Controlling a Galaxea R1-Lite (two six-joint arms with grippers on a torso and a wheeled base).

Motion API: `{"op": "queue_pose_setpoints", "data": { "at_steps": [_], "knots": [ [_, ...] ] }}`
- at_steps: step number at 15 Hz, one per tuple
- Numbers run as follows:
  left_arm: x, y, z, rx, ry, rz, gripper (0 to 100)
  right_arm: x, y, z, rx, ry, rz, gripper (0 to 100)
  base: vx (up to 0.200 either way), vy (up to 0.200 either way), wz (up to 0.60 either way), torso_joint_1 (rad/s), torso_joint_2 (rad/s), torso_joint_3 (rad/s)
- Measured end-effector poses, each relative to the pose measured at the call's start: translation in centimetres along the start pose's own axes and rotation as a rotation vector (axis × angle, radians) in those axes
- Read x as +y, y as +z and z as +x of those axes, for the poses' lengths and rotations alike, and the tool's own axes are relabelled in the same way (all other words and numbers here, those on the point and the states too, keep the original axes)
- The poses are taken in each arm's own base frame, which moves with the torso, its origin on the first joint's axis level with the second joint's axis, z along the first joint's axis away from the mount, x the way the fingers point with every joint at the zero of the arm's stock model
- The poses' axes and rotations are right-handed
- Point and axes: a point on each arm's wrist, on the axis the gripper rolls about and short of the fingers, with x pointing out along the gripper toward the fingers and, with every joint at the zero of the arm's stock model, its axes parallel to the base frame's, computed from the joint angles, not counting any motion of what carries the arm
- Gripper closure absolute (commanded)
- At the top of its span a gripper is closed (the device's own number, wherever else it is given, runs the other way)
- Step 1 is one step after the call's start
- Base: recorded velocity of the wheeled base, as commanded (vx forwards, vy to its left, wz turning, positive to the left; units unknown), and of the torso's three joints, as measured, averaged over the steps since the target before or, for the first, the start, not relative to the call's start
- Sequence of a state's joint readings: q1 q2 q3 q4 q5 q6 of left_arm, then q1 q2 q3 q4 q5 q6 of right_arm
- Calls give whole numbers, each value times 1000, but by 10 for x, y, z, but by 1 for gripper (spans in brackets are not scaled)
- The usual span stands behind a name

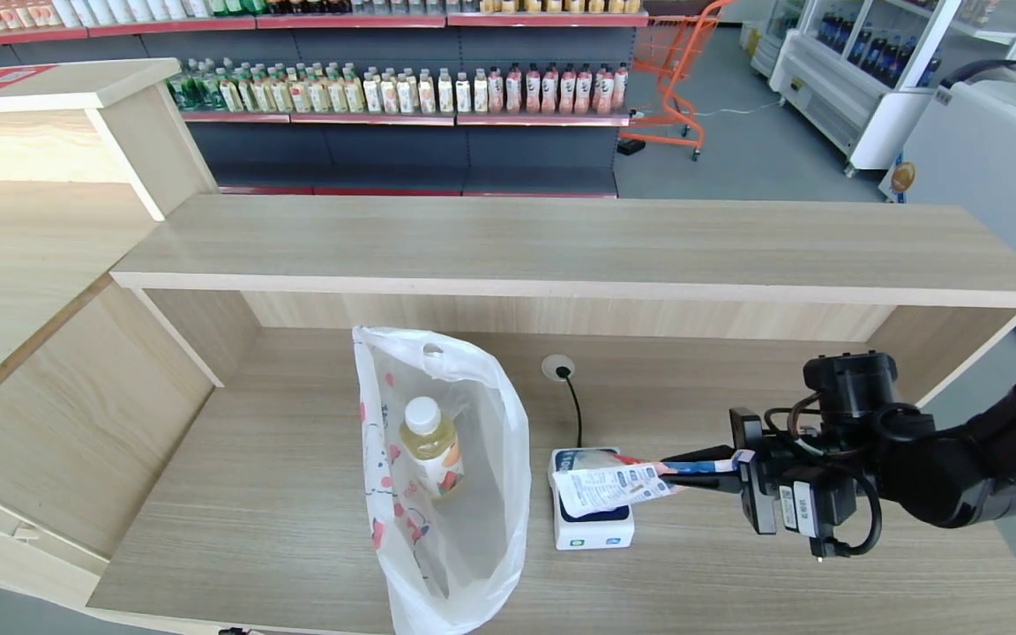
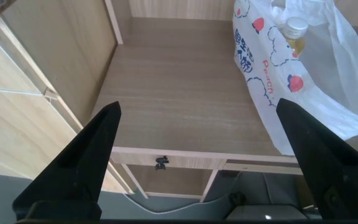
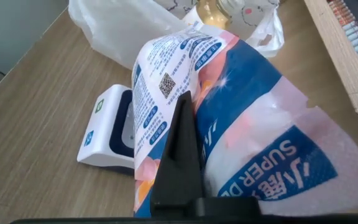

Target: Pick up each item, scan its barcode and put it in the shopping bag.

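My right gripper point(image 1: 680, 467) is shut on a blue, white and pink snack packet point(image 1: 609, 485), holding it level just above the white barcode scanner point(image 1: 592, 529). In the right wrist view the packet point(image 3: 247, 106) hangs over one dark finger point(image 3: 180, 143), its printed code side up, away from the scanner point(image 3: 107, 134). Left of the scanner stands the white shopping bag point(image 1: 481, 529), with a yellow drink bottle point(image 1: 430, 445) inside. My left gripper point(image 2: 199, 106) is open and holds nothing, off the counter's front edge beside the bag point(image 2: 260, 74) and bottle point(image 2: 296, 34).
A black cable runs from the scanner to a round socket point(image 1: 558, 366) in the counter. A raised wooden ledge point(image 1: 578, 238) and side walls enclose the work surface. There is bare counter left of the bag point(image 1: 279, 476). Store shelves and an orange cart point(image 1: 676, 62) stand behind.
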State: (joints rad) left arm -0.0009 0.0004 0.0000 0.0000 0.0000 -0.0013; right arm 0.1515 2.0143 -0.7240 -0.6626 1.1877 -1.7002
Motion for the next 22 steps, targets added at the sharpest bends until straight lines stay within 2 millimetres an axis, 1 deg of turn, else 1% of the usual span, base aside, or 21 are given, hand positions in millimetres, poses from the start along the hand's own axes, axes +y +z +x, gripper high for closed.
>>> {"op": "queue_pose_setpoints", "data": {
  "at_steps": [3,5,8,11,14,22],
  "knots": [
    [0,0,0,0,0,0,0,0,-12,2,7,-3,-16,100,0,0,0,0,0,0],
    [0,0,0,0,0,0,0,1,-19,-1,22,-8,-43,100,0,0,0,0,0,0],
    [0,0,0,0,0,0,0,-2,-26,0,30,-13,-60,100,0,0,0,0,0,0],
    [0,0,0,0,0,0,0,0,-33,3,31,-10,-56,100,0,0,0,0,0,0],
    [0,0,0,0,0,0,0,4,-34,3,26,-5,-41,100,0,0,0,0,0,0],
    [0,0,0,0,0,0,0,-1,-31,-1,30,-16,-46,100,0,0,0,0,0,0]
  ]
}}
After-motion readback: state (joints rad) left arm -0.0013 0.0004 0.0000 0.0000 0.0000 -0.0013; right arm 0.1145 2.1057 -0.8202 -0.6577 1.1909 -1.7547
